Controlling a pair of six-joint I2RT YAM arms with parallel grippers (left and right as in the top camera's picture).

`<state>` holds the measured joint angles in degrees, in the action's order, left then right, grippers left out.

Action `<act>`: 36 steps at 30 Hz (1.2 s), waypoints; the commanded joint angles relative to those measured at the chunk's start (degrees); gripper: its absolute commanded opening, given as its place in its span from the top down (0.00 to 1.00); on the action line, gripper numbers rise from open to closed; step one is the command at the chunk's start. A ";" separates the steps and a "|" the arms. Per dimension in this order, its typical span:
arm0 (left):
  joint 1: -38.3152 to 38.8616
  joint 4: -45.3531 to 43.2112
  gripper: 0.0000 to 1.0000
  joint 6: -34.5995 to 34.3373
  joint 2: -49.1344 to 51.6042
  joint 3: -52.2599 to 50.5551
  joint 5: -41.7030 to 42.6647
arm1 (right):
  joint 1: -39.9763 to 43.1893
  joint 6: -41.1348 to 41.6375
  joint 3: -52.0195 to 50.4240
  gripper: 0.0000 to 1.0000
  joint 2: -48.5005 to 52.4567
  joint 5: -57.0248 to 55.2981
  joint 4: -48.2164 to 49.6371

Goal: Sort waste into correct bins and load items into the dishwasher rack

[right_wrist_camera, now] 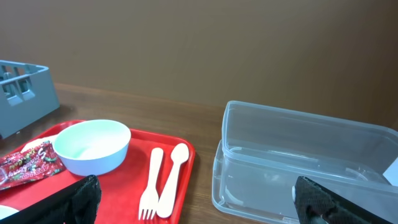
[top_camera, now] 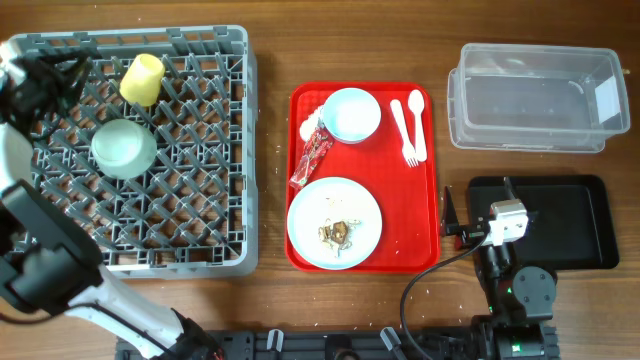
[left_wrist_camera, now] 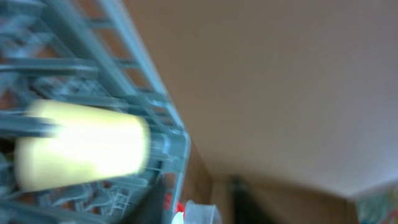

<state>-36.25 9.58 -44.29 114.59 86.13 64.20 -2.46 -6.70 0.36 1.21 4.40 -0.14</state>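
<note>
The grey dishwasher rack fills the left side. A yellow cup lies on its side in it, with a mint-green bowl beside it. My left gripper hovers over the rack's far left corner, left of the cup; its jaws are slightly open. On the red tray sit a light blue bowl, a white fork, a spoon, a red wrapper, a napkin, and a plate with food scraps. My right gripper is open and empty.
The clear tub stands at the back right. The black tray lies in front of it, partly under my right arm. The red serving tray lies between the rack and the bins.
</note>
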 commanded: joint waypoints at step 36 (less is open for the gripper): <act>25.68 13.29 0.96 18.82 -4.52 0.04 -85.20 | 0.24 0.72 -0.02 0.00 -0.26 -0.59 0.17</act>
<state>-7.51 19.81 -19.14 114.21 86.89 -18.55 -2.46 -6.68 0.36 1.21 4.40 -0.14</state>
